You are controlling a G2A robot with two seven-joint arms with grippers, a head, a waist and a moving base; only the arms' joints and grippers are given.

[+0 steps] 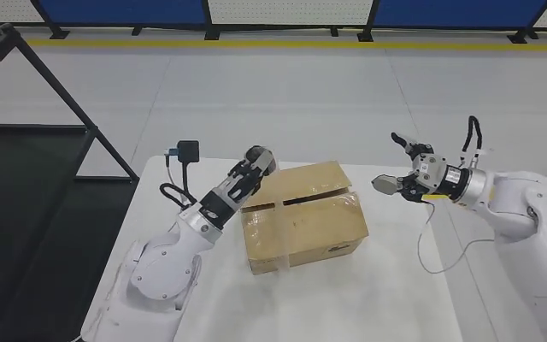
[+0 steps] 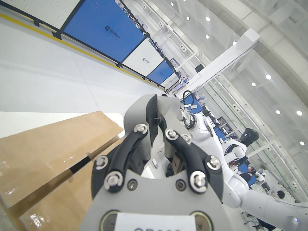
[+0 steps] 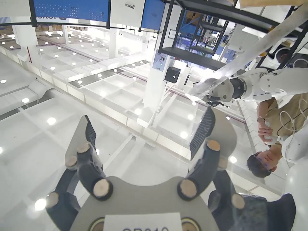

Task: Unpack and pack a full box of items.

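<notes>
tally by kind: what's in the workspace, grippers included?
cardboard box: 1
clear tape strip: 1
small black device: 1
grippers: 2 (left gripper shut on the strip, right gripper open)
Total: 5

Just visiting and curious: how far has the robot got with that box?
Barely started. The box sits on the table with its flaps down, though a dark gap shows along the seam. The left gripper is shut on what looks like a clear tape strip; the right gripper hangs open, empty. Opening, unpacking and repacking all remain.
</notes>
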